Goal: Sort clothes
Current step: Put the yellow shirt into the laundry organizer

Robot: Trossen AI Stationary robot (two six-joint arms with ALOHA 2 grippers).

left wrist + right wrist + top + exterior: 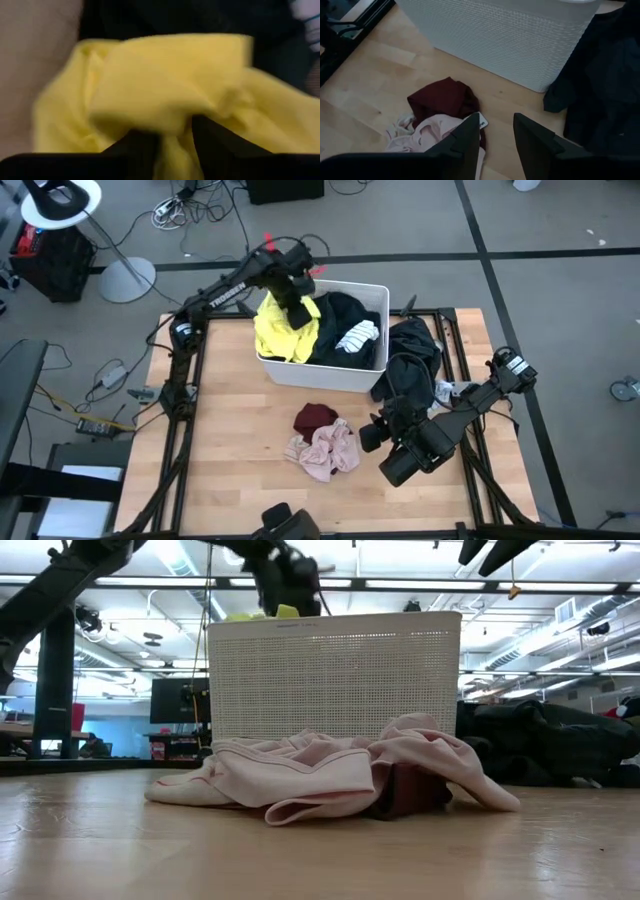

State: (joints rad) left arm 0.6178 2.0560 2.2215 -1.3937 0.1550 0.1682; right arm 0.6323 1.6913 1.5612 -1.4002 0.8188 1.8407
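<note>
A white bin [330,375] at the table's far middle holds a yellow garment [285,332], black cloth [340,315] and a white-striped piece [358,335]. My left gripper [298,310] is over the bin, part open at the yellow garment [170,100]. A salmon pink garment [325,448] and a maroon one [315,418] lie on the table in front of the bin. A dark garment [410,360] lies right of the bin. My right gripper [496,132] is open and empty, above the table right of the pink garment. My left gripper has its two fingers apart at a bunched fold of the yellow garment [175,142], coming from above over the bin. The cloth spreads out beyond the fingertips and lies partly over the bin's near-left rim [275,350].
The bin's perforated wall [335,675] stands behind the pink and maroon pile [330,775]. Bare wood lies left of and in front of the pile [240,450]. The table's frame rails run along both sides.
</note>
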